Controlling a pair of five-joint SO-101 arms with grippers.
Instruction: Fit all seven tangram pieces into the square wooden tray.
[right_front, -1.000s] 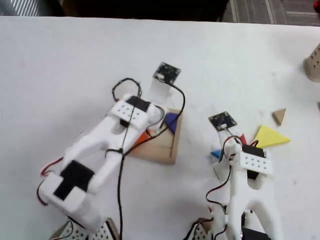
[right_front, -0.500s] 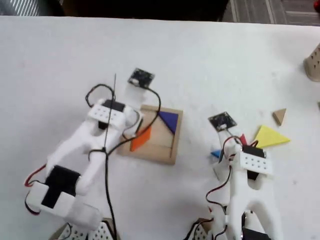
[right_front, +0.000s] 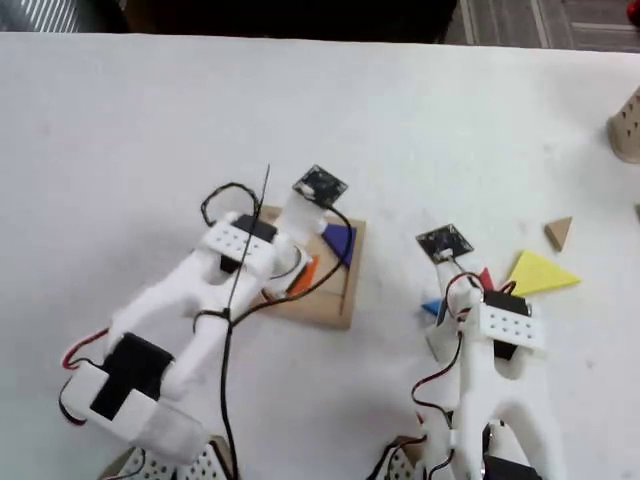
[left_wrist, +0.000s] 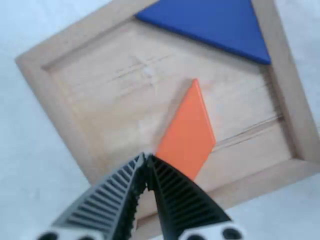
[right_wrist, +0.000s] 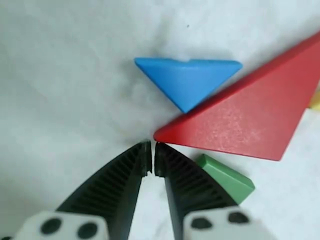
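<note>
The left tool, tips pressed together and empty, hangs over the near rim of the wooden tray. Just ahead of it the orange piece lies flat inside, its long axis running away from the tool toward the dark blue triangle in the far corner. The right tool, likewise closed and empty, sits over the surface, a red triangle pointing a corner at its tips, a light blue triangle beyond, a green piece beside it

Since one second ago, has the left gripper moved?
Yes. In the high view the left gripper swung left off the tray, then came back; now it hangs shut over the tray, at one end of the orange piece.
</note>
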